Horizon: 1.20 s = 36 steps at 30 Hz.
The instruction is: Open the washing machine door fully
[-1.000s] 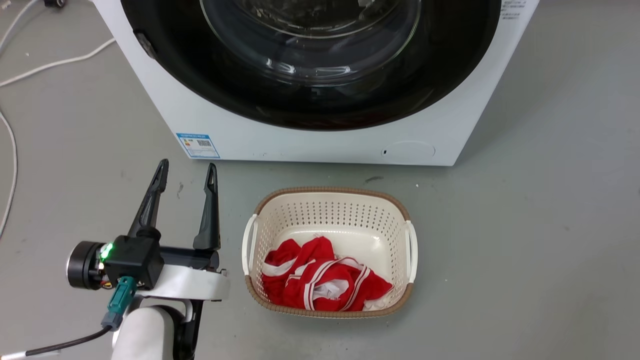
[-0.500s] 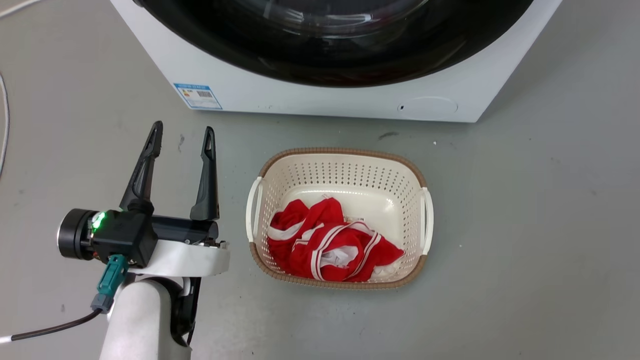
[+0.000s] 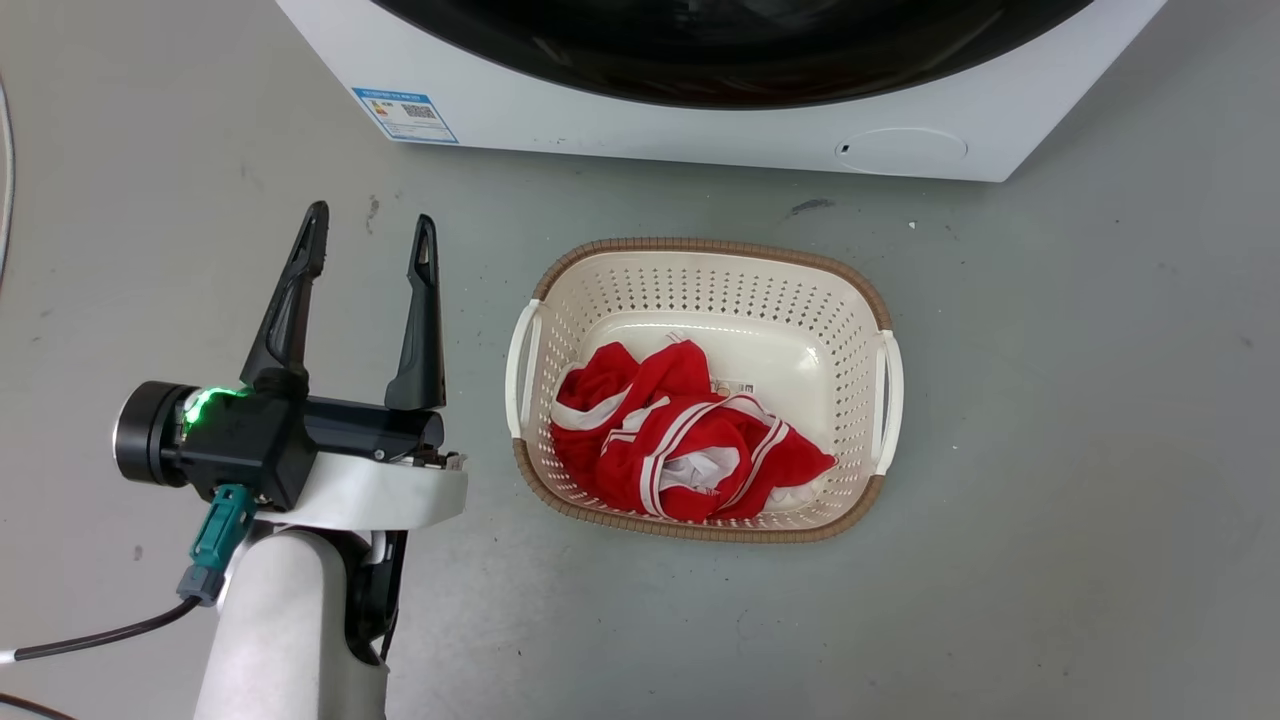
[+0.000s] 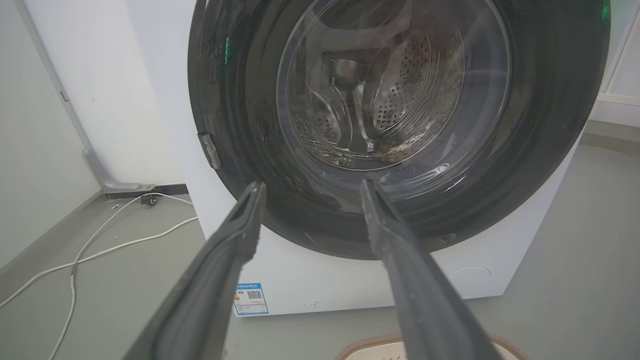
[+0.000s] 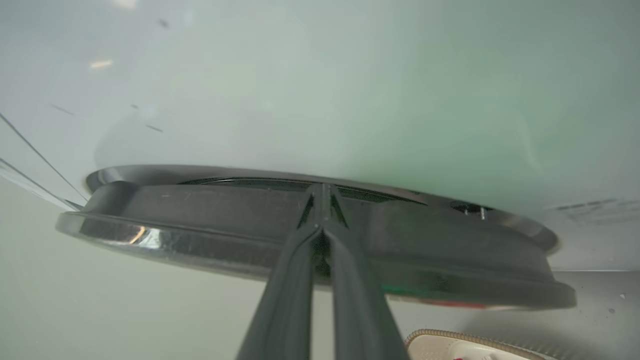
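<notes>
The washing machine door [image 4: 540, 100] is a glossy black ring around a clear glass bowl, with the steel drum visible behind the glass. In the head view only the door's lower arc [image 3: 740, 60] shows at the top edge. My left gripper [image 3: 372, 216] stands open above the floor, left of the basket and short of the machine. Along its fingers, the left gripper [image 4: 312, 186] points at the door's lower part with nothing between them. Seen edge-on, the door [image 5: 200, 220] stands off the white front. My right gripper [image 5: 322, 189] is shut, its tips at the door's rim.
A cream laundry basket [image 3: 700, 250] holding a red and white garment [image 3: 680, 440] sits on the grey floor in front of the machine. A small round white flap [image 3: 900, 150] is low on the machine's front. A white cable [image 4: 125, 245] lies on the floor at the left by a wall.
The head camera has moved: the machine has slid up and partly out of the picture and the basket sits higher and further right. My left gripper stays open in much the same pose.
</notes>
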Motion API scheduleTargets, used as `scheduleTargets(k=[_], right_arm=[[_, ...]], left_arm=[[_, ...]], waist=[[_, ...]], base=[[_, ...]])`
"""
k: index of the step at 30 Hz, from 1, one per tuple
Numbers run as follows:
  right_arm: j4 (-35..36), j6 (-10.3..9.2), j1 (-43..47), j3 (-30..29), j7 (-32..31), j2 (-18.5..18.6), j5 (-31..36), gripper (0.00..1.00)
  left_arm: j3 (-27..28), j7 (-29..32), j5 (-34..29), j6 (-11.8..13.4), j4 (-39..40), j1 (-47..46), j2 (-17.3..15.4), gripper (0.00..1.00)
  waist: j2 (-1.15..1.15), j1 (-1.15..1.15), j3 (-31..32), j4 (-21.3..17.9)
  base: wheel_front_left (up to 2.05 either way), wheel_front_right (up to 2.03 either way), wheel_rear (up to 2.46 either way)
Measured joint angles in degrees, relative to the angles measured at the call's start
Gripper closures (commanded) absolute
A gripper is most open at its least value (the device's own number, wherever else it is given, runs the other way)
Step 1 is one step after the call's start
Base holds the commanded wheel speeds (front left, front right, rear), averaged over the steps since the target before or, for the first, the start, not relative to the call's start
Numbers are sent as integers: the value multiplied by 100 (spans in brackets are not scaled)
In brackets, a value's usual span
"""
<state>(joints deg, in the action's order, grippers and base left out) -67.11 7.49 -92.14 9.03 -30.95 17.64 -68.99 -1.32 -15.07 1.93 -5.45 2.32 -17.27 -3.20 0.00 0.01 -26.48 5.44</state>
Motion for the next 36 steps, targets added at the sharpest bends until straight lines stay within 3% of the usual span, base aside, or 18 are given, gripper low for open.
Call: scheduleTargets(k=[21, 36], right_arm=[[276, 0, 168, -11, -1792, -156, -242, 100], [1170, 0, 1986, 9, -2769, -537, -623, 100]], left_arm=[[-64, 0, 34, 43, -85, -61, 22, 0], [-165, 0, -47, 2, -454, 421, 21, 0]], waist=[[0, 0, 34, 11], [0, -1, 1023, -40]], base=[[0, 0, 0], [0, 0, 0]])
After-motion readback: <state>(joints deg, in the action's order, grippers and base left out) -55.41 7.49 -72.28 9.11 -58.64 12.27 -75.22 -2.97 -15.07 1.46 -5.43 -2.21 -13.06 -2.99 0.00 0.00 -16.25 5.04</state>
